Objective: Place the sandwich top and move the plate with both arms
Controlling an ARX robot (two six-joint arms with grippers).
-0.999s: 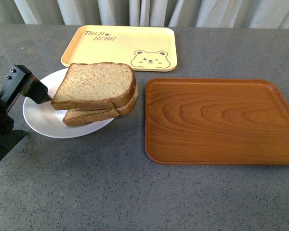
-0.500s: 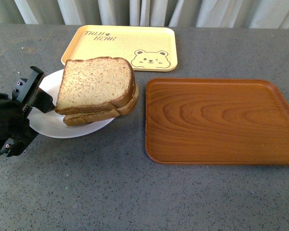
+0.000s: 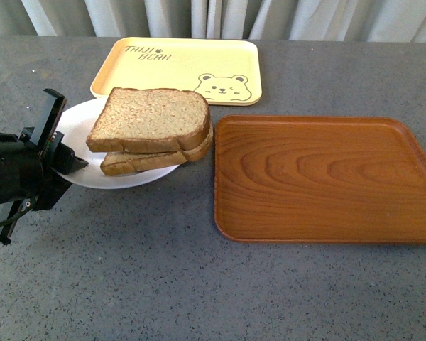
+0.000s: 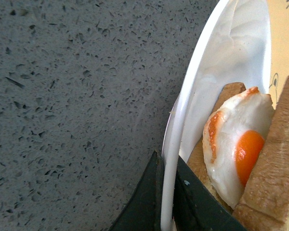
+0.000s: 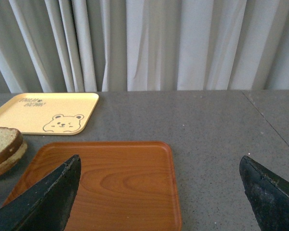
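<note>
The sandwich top (image 3: 149, 117), a speckled brown slice, lies on the stack over the lower slice (image 3: 145, 160) on the white plate (image 3: 77, 121). My left gripper (image 3: 65, 160) is shut on the plate's near-left rim. In the left wrist view its black jaws (image 4: 167, 161) pinch the thin white rim (image 4: 183, 120). A fried egg (image 4: 236, 144) shows under the sandwich top (image 4: 274, 183). My right gripper (image 5: 160, 159) is open and empty, held back from the wooden tray (image 5: 111, 183). The right arm is out of the front view.
A brown wooden tray (image 3: 319, 177) lies right of the plate, almost touching the sandwich. A yellow bear-printed tray (image 3: 177, 67) sits behind the plate. Grey speckled tabletop (image 3: 199, 291) spreads in front. Curtains (image 5: 149, 43) hang behind the table.
My left gripper dropped from beside the top slice to the plate's rim and shut on it. The plate and sandwich have shifted slightly right, and the plate looks tipped up.
</note>
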